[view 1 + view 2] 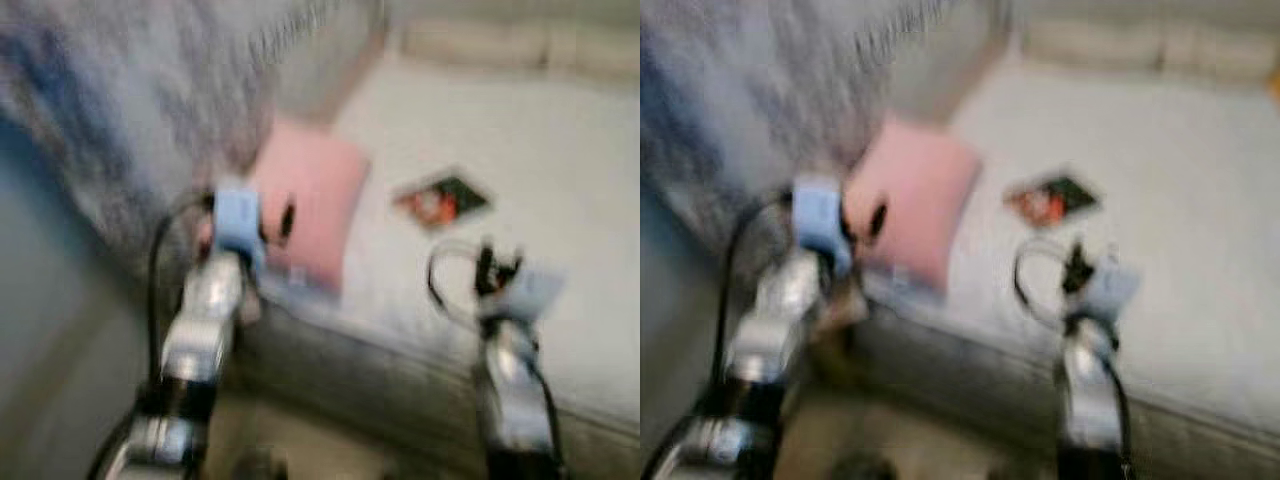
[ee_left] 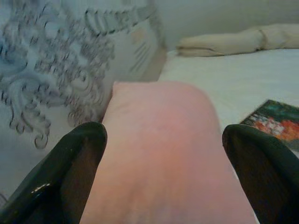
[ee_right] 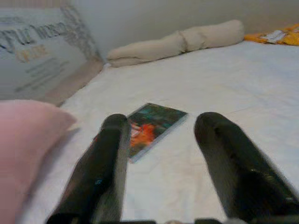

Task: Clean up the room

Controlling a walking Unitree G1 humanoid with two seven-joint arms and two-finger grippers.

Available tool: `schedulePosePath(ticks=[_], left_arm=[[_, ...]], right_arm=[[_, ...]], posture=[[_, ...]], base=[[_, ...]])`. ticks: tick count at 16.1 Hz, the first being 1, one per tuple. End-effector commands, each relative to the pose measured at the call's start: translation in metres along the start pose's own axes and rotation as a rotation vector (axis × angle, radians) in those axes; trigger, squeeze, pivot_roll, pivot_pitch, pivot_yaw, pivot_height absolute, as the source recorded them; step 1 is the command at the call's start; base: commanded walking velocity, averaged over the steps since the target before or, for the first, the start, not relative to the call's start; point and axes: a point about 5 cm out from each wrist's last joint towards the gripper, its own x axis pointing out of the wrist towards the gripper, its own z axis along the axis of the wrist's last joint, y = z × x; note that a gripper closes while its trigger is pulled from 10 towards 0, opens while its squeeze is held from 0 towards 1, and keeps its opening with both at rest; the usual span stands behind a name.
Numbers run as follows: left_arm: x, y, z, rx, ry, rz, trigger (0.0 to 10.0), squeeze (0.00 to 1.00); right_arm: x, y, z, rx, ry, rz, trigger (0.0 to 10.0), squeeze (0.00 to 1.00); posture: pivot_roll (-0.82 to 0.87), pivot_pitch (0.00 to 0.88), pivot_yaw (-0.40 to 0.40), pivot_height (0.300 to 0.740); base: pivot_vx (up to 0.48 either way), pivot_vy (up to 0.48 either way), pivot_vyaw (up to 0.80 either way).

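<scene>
Both silver arms fill the foreground of the blurred head views. Left tool [image 2: 163, 186], fingers spread wide, straddles the pink pillow [image 2: 159, 154], which lies at the bed [image 1: 520, 150] edge beside the patterned headboard [image 2: 56, 70]. Right tool [image 3: 161, 158], fingers also apart, aims at the book [image 3: 152, 123] lying flat on the sheet, at three o'clock from the pillow. Risk, as judged: camera motion may skew the approach, so soft fabric slips or only bunches between the fingers. A beige rolled bolster [image 3: 177, 42] lies at twelve o'clock.
</scene>
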Motion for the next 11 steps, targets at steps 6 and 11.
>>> schedulePosePath(ticks=[6,11], left_arm=[[0.002,-0.007,0.007,0.005,-0.064,-0.043,10.0,0.00],[0.001,-0.011,0.004,0.051,-0.059,-0.068,10.0,0.00]], right_arm=[[0.007,0.010,0.001,-0.004,0.031,0.035,10.0,1.00],[0.014,0.020,0.003,-0.062,0.036,0.074,10.0,1.00]], posture=[[-0.03,0.000,0.050,0.740],[-0.02,0.000,0.038,0.740]], base=[[0.000,-0.316,0.00],[0.000,-0.442,0.00]])
